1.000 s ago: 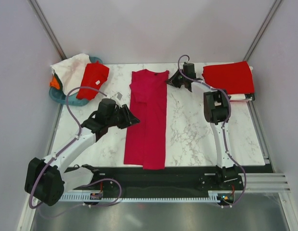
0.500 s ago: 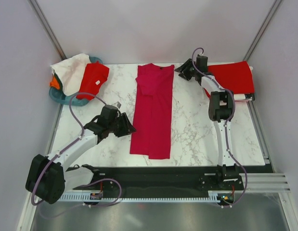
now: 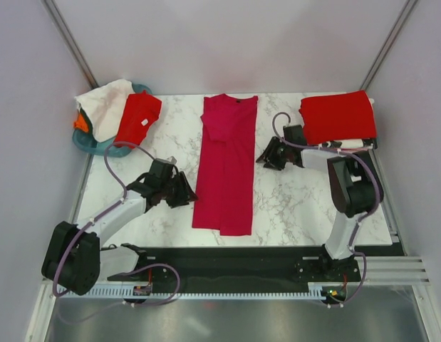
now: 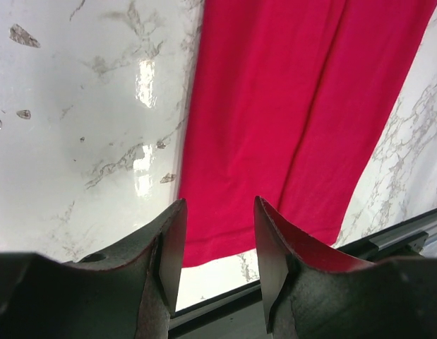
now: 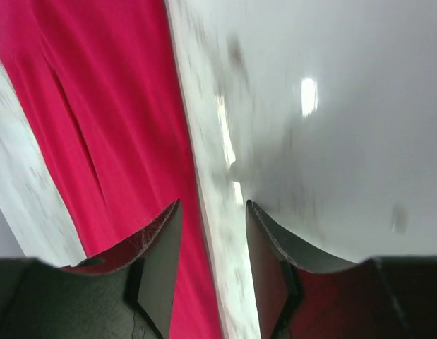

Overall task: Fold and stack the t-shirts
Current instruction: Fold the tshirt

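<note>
A crimson-magenta t-shirt (image 3: 226,167) lies folded into a long narrow strip down the middle of the marble table, collar at the far end. It also shows in the left wrist view (image 4: 296,106) and the right wrist view (image 5: 98,127). My left gripper (image 3: 189,193) is open and empty, just left of the strip's near part. My right gripper (image 3: 263,158) is open and empty, just right of the strip's upper part. A folded bright red t-shirt (image 3: 338,116) lies at the far right on a white one. A red t-shirt (image 3: 139,117) and a white one (image 3: 105,104) hang over the teal basket.
The round teal basket (image 3: 88,144) sits at the far left corner, with orange cloth (image 3: 80,122) showing inside. A black strip (image 3: 227,258) runs along the table's near edge. Grey walls enclose the table on three sides.
The crimson shirt slid toward the far edge and now lies still. My right gripper let go and came back from the far edge to the strip's right side. My left gripper drew slightly nearer.
</note>
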Robot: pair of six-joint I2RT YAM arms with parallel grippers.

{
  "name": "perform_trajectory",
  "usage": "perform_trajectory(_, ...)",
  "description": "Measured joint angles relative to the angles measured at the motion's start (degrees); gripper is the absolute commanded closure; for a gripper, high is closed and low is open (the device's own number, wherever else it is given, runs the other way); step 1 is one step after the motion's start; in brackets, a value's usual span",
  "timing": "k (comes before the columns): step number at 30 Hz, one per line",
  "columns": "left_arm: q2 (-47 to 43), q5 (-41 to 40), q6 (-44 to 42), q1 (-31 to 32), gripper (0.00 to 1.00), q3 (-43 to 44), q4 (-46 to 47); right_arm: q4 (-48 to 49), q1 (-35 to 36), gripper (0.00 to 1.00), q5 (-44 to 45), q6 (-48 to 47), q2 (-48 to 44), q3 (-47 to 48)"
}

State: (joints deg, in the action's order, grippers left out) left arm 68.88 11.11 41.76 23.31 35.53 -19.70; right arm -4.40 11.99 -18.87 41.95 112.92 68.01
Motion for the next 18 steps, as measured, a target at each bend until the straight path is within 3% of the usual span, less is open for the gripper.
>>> perform_trajectory(2, 0.00, 0.44, -0.31, -0.11, 0.50, -0.42, -0.11, 1.29, 2.89, 0.51, 1.57, 0.39, -7.82, -10.56)
perform_trajectory(8, -0.26, 2.27, -0.76, -0.37, 0.50, -1.84, -0.02, 1.92, 12.81, 0.51, 5.95, 2.16, -25.35, -29.70)
perform_trajectory(13, -0.31, 3.43, -0.74, -0.37, 0.50, -4.15, 0.11, 1.46, 23.43, 0.50, 9.60, 7.32, -35.56, -38.62)
perform_trajectory(18, -0.28, 4.50, -0.76, -0.37, 0.51, -5.95, 0.09, 1.99, 30.93, 0.52, 11.37, 13.07, -38.14, -41.13)
